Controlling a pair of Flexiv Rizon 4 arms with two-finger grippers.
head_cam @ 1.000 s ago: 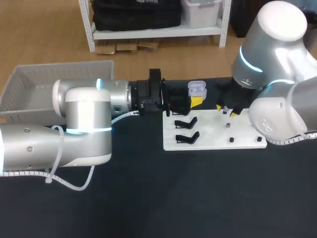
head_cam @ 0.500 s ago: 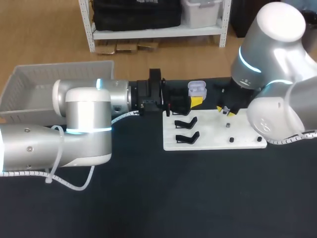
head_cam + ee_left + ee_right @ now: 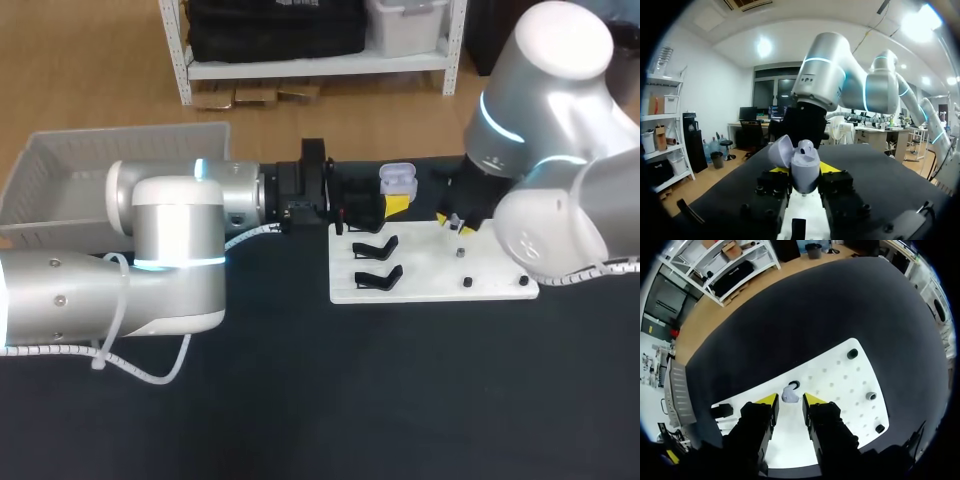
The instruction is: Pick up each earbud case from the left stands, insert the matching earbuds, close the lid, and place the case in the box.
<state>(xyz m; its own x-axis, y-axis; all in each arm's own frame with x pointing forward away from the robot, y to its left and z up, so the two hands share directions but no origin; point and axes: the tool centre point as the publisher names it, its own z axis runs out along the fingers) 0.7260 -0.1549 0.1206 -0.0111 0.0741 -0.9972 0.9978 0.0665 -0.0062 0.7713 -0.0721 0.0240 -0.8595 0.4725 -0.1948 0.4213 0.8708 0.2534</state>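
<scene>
Two arms work over the black table. Far left: grey slatted plastic box. Our left gripper is clamped on the pale lavender earbud case, which is held with its lid hinged open near the far left corner of the white perforated board. Three black clip stands sit on the board's left part. The small lavender earbud lies on the board between the yellow tips of our right gripper. Its fingers are spread and not touching the earbud.
</scene>
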